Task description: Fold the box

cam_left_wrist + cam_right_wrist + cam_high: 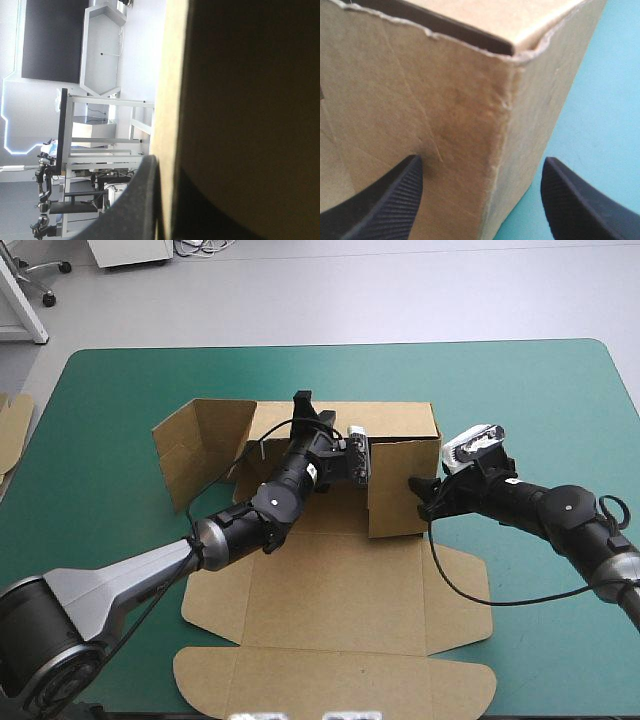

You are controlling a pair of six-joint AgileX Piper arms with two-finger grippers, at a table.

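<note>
While the brown box (330, 590) takes up the middle of the table, the teal-green cover (560, 400) lies open along the far edge, down the right edge and at both far corners. The flat lid's rounded flaps reach almost to the near edge. More brown board (12, 430) shows at the table's left edge. The box's back wall and a right wall stand raised, and a creased flap stands up at its end toward the left edge.

The left arm crosses the box floor and covers much of it. In the left wrist view dark board fills the side beside the gripper. One black finger (135, 200) shows, its tip against the board's pale cut edge, and its partner shows dark against the board's face. The right wrist view shows only one corner of the box.

The left gripper (304, 410) is clamped over the back wall's top edge, the wall between its fingers. The right gripper (420, 495) stands spread at the raised right wall's outer corner. One finger (395, 200) is over the board face and the other (575, 200) over the cover, with the corner edge between them. Whether either touches it I cannot tell.
</note>
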